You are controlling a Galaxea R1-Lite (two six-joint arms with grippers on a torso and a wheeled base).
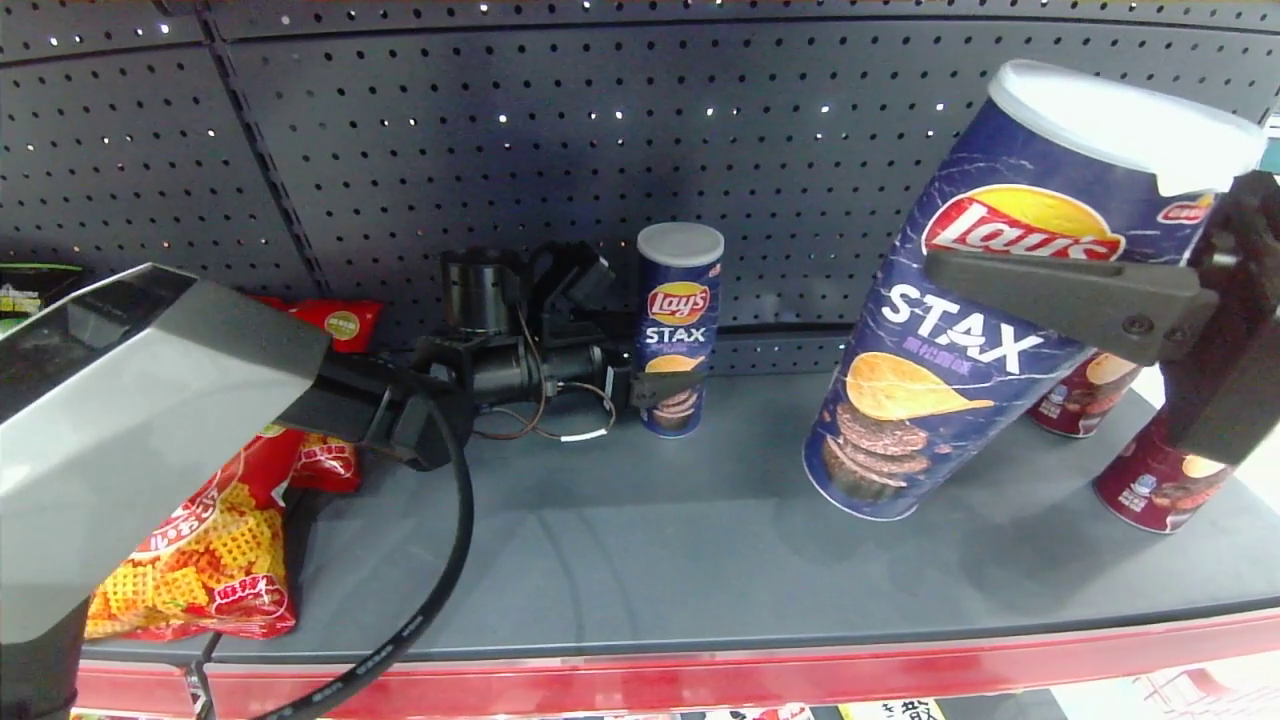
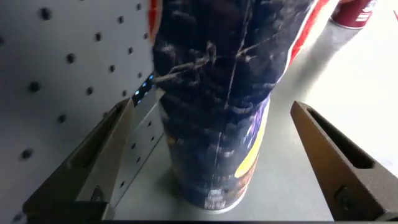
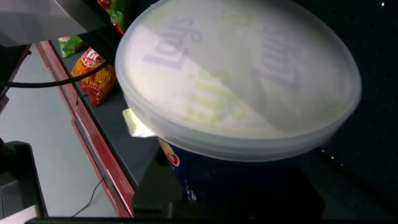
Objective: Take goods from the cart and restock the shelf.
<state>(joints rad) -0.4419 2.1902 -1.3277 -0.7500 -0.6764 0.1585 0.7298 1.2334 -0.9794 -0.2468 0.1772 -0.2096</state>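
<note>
held can: blue chip can [image 1: 960, 330], right of the head frame, is tilted with its white lid toward the upper right corner; whether its base touches the shelf cannot be told
right gripper [image 1: 1040, 285]: is clamped across the can's upper body, one dark finger laid over the label
placed can: second blue chip can [image 1: 678, 330], centre frame, is stood upright at the rear of the shelf, close to the pegboard
left gripper [image 2: 211, 109]: is spread wide, one finger [image 2: 99, 155] on each side of the placed can, gaps seen on both sides
shelf [image 1: 650, 560]: grey deck, red front lip along the lower edge
pegboard [image 1: 600, 130]: dark, across the top
red cans [image 1: 1150, 485]: two, tilted, lower right, partly behind the held can
snack bags [image 1: 210, 560]: red and yellow, lower left
</note>
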